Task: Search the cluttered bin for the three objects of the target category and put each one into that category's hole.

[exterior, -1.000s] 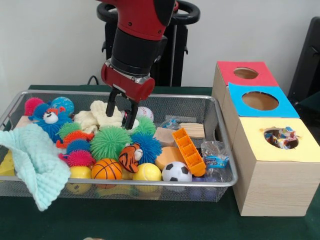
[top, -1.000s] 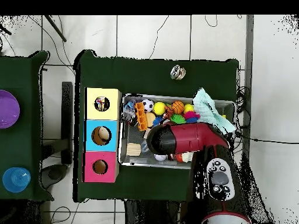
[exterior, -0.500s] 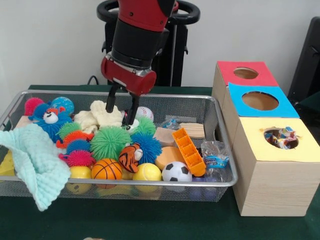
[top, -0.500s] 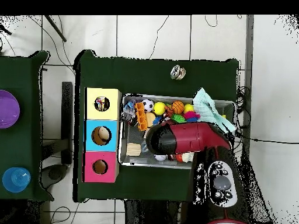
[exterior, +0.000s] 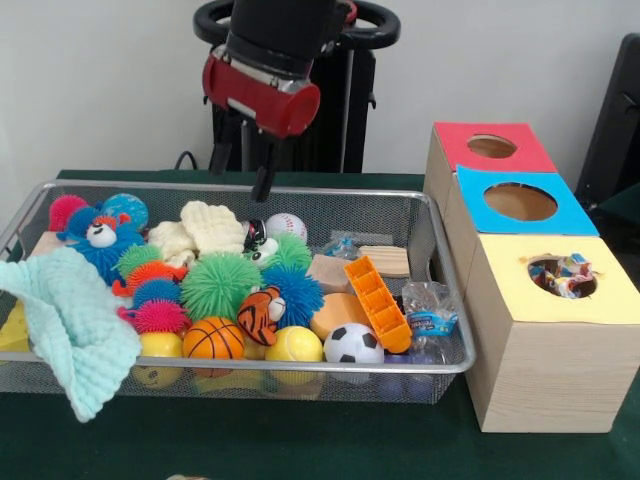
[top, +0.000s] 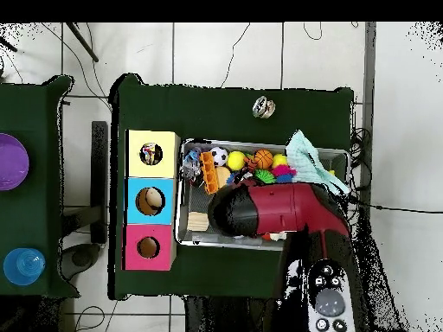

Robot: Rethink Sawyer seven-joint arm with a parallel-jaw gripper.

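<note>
Here, the gripper [exterior: 242,172] is seen parted and seemingly empty at upper centre, above the bin [exterior: 400,212]; the baseball [exterior: 288,226] below should be approached squarely.

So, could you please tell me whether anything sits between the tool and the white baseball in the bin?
Nothing visible does. The open, empty tool hangs above the bin, and the baseball lies uncovered below it. A small black-and-white toy sits beside the ball, not over it.
</note>
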